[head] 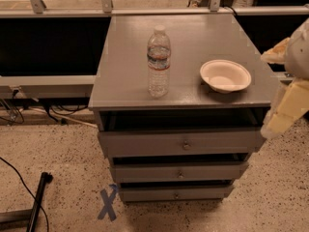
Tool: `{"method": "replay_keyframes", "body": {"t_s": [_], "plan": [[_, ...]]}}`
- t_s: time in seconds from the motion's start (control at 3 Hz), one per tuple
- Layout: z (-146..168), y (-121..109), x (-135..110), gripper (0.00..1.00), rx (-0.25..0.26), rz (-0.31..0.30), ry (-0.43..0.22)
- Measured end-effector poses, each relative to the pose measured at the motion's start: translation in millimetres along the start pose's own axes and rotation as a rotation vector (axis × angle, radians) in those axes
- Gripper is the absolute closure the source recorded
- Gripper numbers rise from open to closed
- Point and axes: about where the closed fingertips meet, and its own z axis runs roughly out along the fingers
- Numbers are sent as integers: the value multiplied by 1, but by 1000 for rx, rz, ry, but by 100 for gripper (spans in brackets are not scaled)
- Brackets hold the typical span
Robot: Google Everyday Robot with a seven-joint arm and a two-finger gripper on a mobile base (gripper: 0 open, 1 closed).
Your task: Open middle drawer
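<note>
Middle drawer (145, 172) judged rigid, easy-sliding; best hold was small, slippery metal knob (180, 175). Gripper (284, 111) hung off cabinet's (193, 47) right edge, fully open.

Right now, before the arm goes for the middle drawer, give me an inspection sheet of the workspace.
Surface: grey cabinet top, holding two items.
Job's things: middle drawer, knob at its centre, nothing touching it; it does not look pulled out.
Clutter: bottle upright, left of centre; empty bowl to its right, apart from it.
Grippers: gripper at the right edge of the view, beside the cabinet's front right corner, above the middle drawer and clear of the knob.
Cables: black cables on the floor at left.
Surroundings: speckled floor, blue tape X by the bottom drawer, black bar lower left, metal rail behind.
</note>
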Motion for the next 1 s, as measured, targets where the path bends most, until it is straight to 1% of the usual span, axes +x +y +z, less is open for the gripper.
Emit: {"method": "replay_keyframes", "body": {"t_s": [0.33, 0.67, 1.0], "plan": [[48, 33, 2, 0, -34, -27, -163], [136, 76, 4, 0, -123, -1, -370], [174, 98, 13, 0, -143, 54, -464]]}}
